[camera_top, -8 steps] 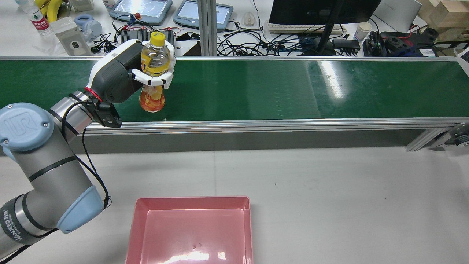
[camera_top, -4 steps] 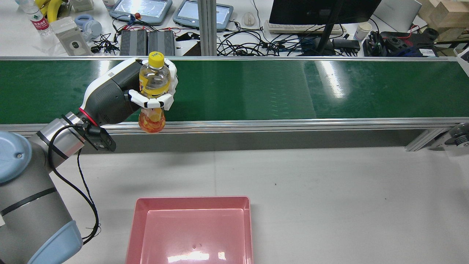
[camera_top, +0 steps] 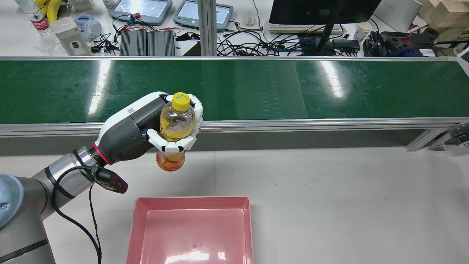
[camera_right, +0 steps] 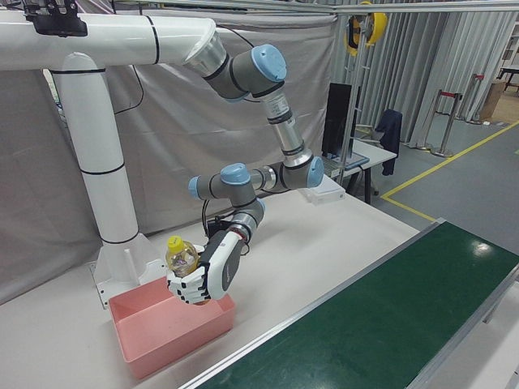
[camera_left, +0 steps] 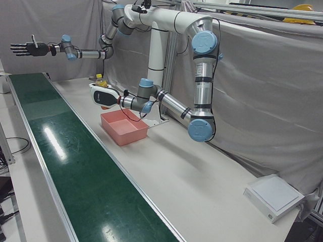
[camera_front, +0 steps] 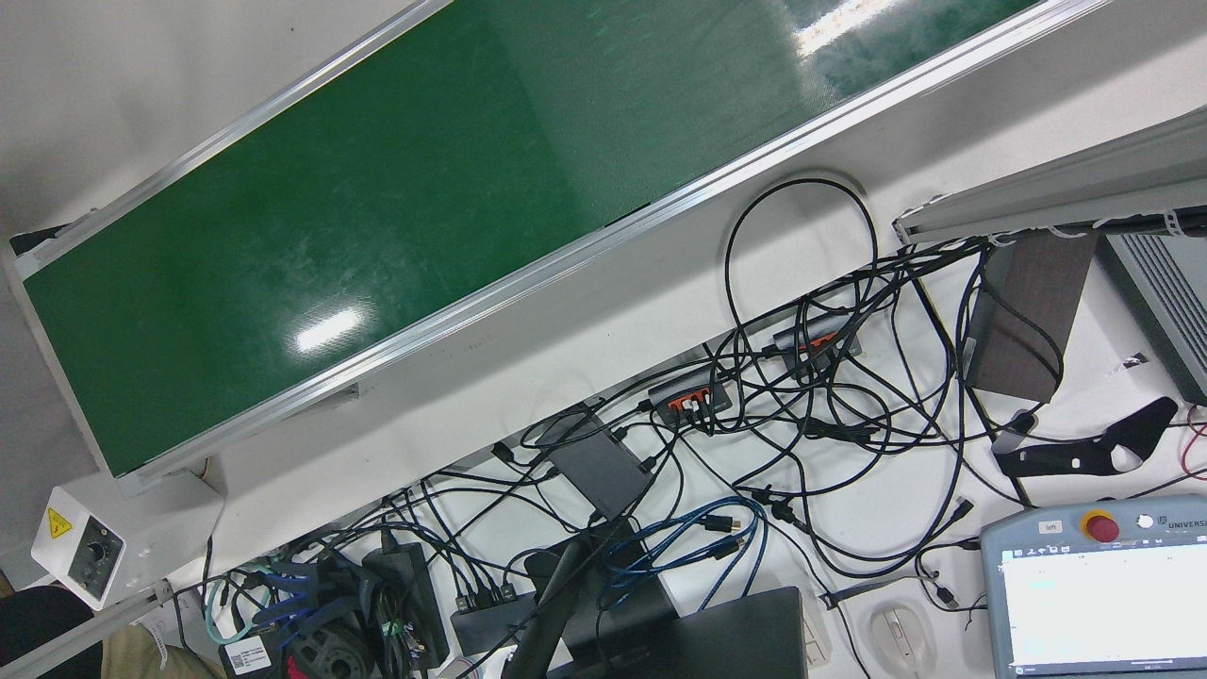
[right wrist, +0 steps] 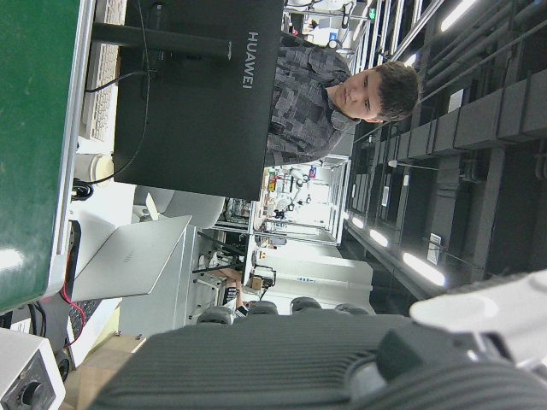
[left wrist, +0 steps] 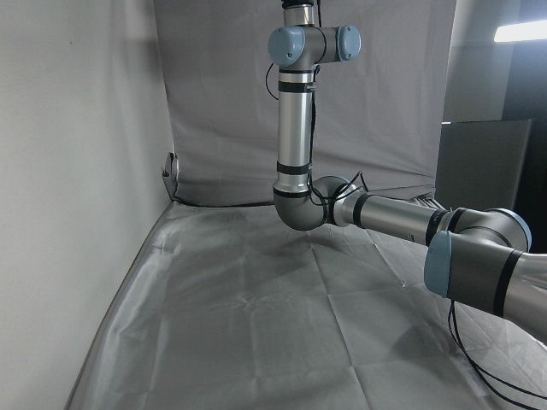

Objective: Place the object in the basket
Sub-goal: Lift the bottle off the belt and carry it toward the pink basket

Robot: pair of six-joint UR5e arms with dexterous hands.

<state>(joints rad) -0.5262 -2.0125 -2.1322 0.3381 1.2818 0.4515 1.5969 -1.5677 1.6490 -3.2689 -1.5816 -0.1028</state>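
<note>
Left robot hand (camera_top: 146, 124) has its fingers wrapped round the bottle (camera_top: 175, 128), upright, up off the desk (camera_top: 329, 190) between conveyor (camera_top: 256, 88) and pink basket (camera_top: 139, 220); right robot hand (camera_left: 25, 49) hangs raised, fingers spread, holding nothing.

— We see even, bright overhead light in the rear view: two pale streaks of glare lie across the green conveyor belt (camera_top: 256, 88), and white highlights sit on the near floor of the pink basket (camera_top: 190, 234).

— We agree. Shadows on the white table (camera_top: 329, 190) are soft and faint, and that picture is sharp to its edges.

— In the front view the belt shows two more bright patches of glare, one near, one far.

— The left hand view is dimmer, grey, with a lit strip at its upper right. In the right hand view the far ceiling lights and bright room are blown out, and the dark shape close to the lens is blurred.
</note>
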